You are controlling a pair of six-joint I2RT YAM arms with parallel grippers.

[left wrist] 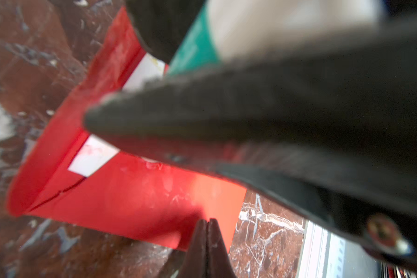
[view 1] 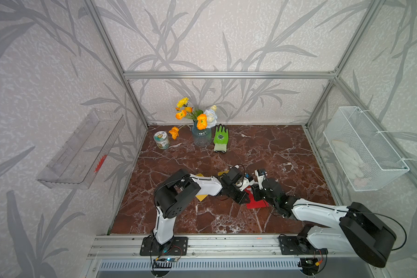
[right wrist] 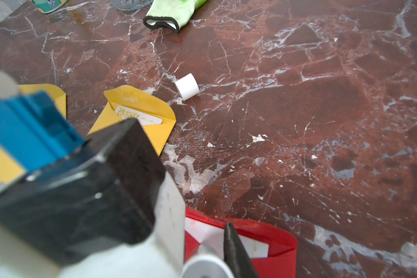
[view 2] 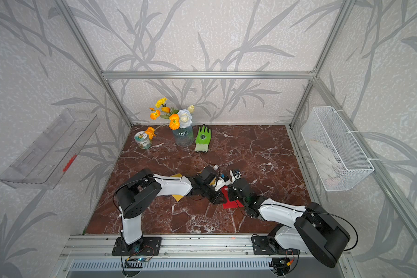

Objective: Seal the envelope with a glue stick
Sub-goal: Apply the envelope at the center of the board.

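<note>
Two grippers meet over bench (view 1: pixel 275 156). Red envelope (left wrist: pixel 130 192) lies open, card showing. L gripper (left wrist: pixel 206 231), jaws together, pins envelope's edge; R gripper (view 1: pixel 254 191) is clamped on glue stick (left wrist: pixel 198 45), tip at envelope's flap, contact unclear. Cap (right wrist: pixel 187 86) lies well off envelope. Best: hold pin firm, drag tip along flap w/ light, even pressure.

Crowded alongside by the left gripper (left wrist: pixel 206 231), clear ahead of the right gripper (right wrist: pixel 213 250) save white cap (right wrist: pixel 187 86) and yellow envelope (right wrist: pixel 140 115)
</note>
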